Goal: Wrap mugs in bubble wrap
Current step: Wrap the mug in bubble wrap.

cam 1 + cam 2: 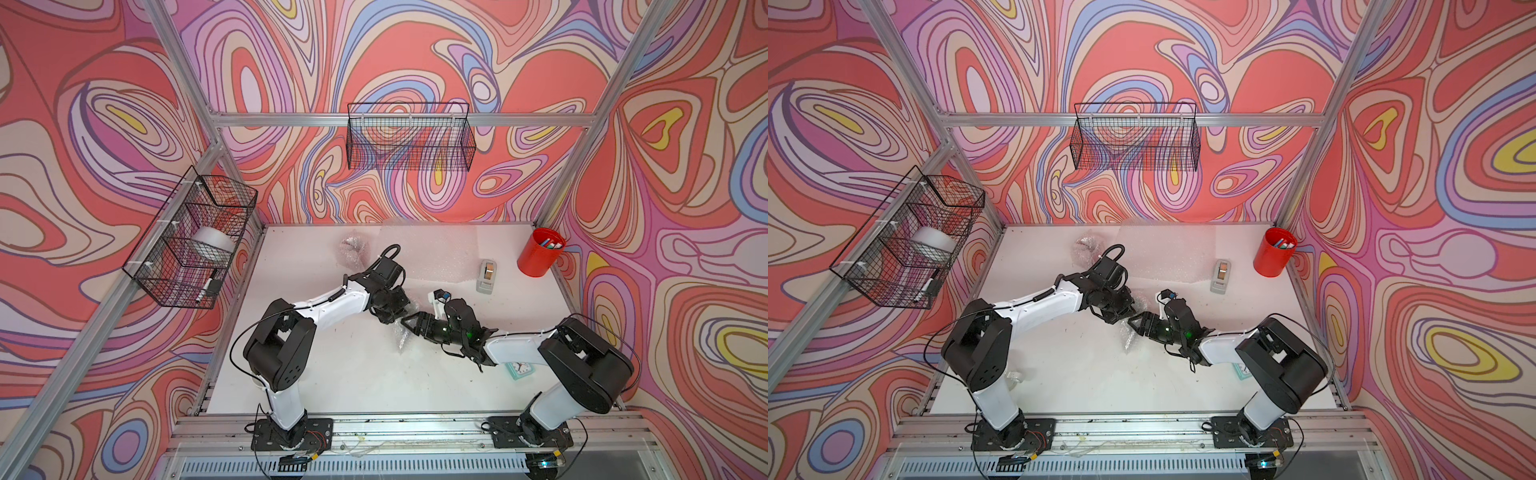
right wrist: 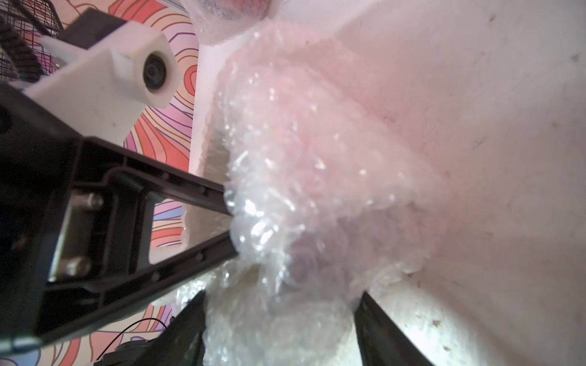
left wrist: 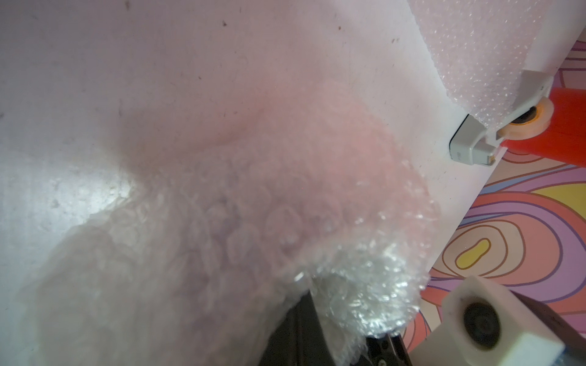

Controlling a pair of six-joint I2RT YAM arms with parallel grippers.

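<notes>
A crumpled bundle of bubble wrap lies mid-table between my two grippers; what it covers does not show. My left gripper is shut on one end of the bundle. My right gripper is open, with a finger close against each side of the bundle. A flat sheet of bubble wrap lies at the back. Another wrapped bundle with something reddish inside sits back left. A clear glass mug peeks out beside the left arm's base.
A tape dispenser and a red pen cup stand at the back right. A teal clock lies under the right arm. Wire baskets hang on the back wall and the left wall.
</notes>
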